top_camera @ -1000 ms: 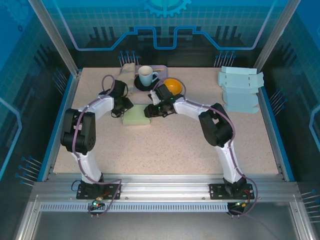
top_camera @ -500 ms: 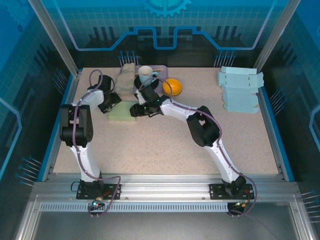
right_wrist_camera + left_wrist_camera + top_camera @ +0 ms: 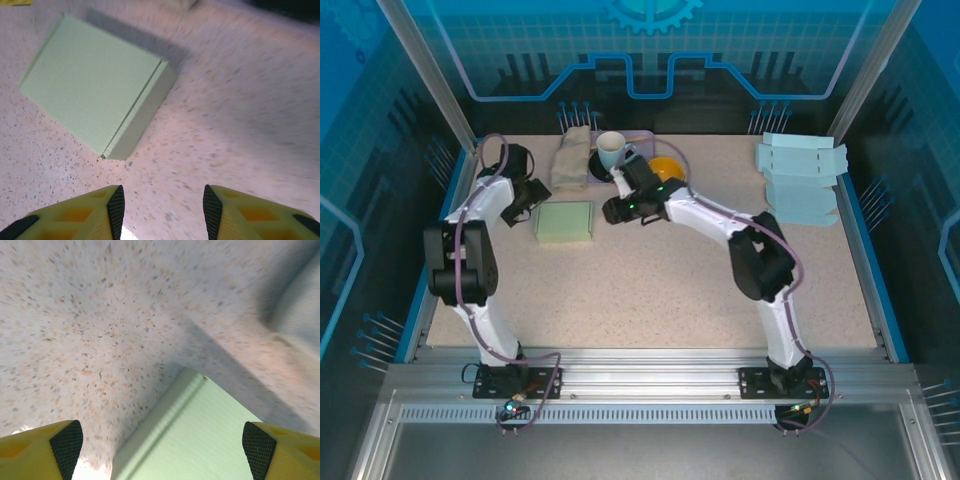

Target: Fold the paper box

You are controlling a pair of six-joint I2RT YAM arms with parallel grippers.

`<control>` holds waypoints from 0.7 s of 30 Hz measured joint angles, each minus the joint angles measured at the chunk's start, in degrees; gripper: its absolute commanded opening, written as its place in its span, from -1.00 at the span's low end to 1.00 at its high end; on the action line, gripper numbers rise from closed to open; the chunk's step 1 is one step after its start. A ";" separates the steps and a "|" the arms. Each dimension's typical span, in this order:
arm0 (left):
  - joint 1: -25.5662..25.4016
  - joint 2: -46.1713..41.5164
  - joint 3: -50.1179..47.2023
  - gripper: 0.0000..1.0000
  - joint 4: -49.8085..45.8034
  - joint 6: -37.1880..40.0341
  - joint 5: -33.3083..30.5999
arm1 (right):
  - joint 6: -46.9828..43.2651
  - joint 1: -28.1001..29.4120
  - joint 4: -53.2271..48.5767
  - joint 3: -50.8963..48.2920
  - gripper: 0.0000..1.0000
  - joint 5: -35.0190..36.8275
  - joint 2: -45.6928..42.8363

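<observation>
Left gripper (image 3: 161,441) and right gripper (image 3: 160,205) have withdrawn, jaws apart and empty; the closed pale-green paper box (image 3: 564,222) appears folded.

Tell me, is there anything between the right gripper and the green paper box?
Nothing visible does. Bare table lies between the right gripper, open and empty, and the green paper box.

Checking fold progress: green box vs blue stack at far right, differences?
The green box is folded shut with side walls; the blue stack is flat unfolded blanks, tabs showing. The green box is one piece, the blue stack several layers. The green box sits left of centre, the blue stack at the far right edge. Both rest on the table.
</observation>
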 measured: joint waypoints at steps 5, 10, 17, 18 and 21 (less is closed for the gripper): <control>-0.22 -13.64 0.04 0.73 -2.03 -0.17 5.95 | -6.05 -7.41 -3.82 -1.31 -0.05 8.11 -9.60; -2.56 -28.41 -6.45 0.75 -1.33 0.04 15.30 | -11.04 -19.98 -5.57 -1.27 -0.05 16.46 -9.81; -3.61 -39.74 -21.29 0.75 -0.98 1.92 23.41 | -14.29 -30.84 -7.72 8.81 -0.05 21.73 4.04; -3.61 -39.78 -22.71 0.74 -0.96 1.97 24.02 | -15.06 -31.45 -7.63 10.45 -0.05 22.36 6.10; -3.61 -39.56 -25.00 0.74 -0.98 1.97 25.81 | -17.73 -32.37 -7.67 15.76 -0.05 24.33 11.93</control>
